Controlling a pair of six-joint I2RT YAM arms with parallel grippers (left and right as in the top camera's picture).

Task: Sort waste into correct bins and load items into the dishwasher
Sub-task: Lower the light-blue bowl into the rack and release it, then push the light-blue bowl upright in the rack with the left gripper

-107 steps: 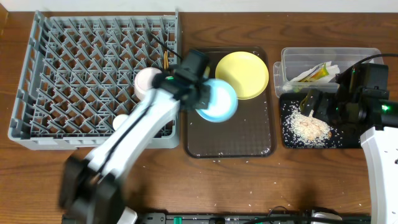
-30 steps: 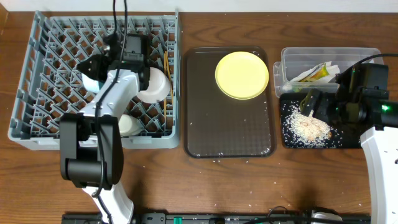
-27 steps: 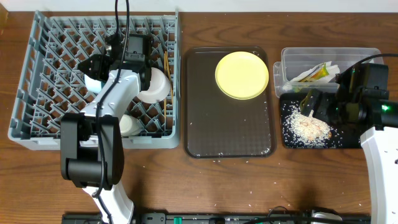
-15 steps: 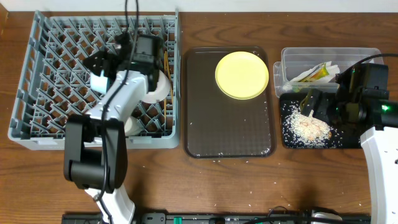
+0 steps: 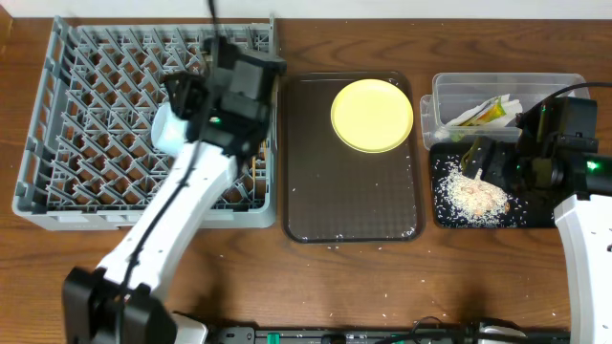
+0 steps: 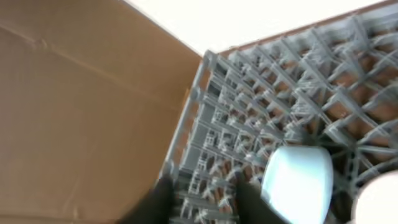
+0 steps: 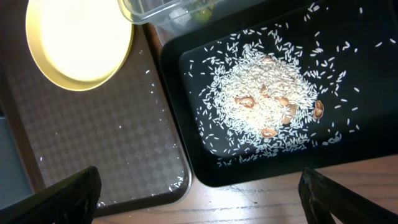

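The light blue bowl (image 5: 169,130) (image 6: 297,183) stands on edge in the grey dishwasher rack (image 5: 91,105) (image 6: 267,112). My left gripper (image 5: 187,96) (image 6: 202,202) hovers just above and beside it, its fingers a little apart with only rack showing between them. The yellow plate (image 5: 372,115) (image 7: 78,40) lies on the brown serving tray (image 5: 349,205). Rice scraps (image 5: 473,196) (image 7: 267,102) fill the black tray (image 5: 438,212) (image 7: 373,37). A snack wrapper (image 5: 492,112) and paper sit in the clear tub (image 5: 449,88). My right gripper (image 5: 478,158) (image 7: 199,208) hangs wide open over the black tray's corner, empty.
My left arm crosses the rack's right side and front wall and hides what lies under it. A blurred white shape (image 6: 380,200) sits next to the blue bowl. Loose rice grains dot the brown tray (image 7: 93,162) near its edge.
My left gripper has let go of the light blue bowl and drawn off to the right and up; the bowl stays in the rack. The right arm has not moved.
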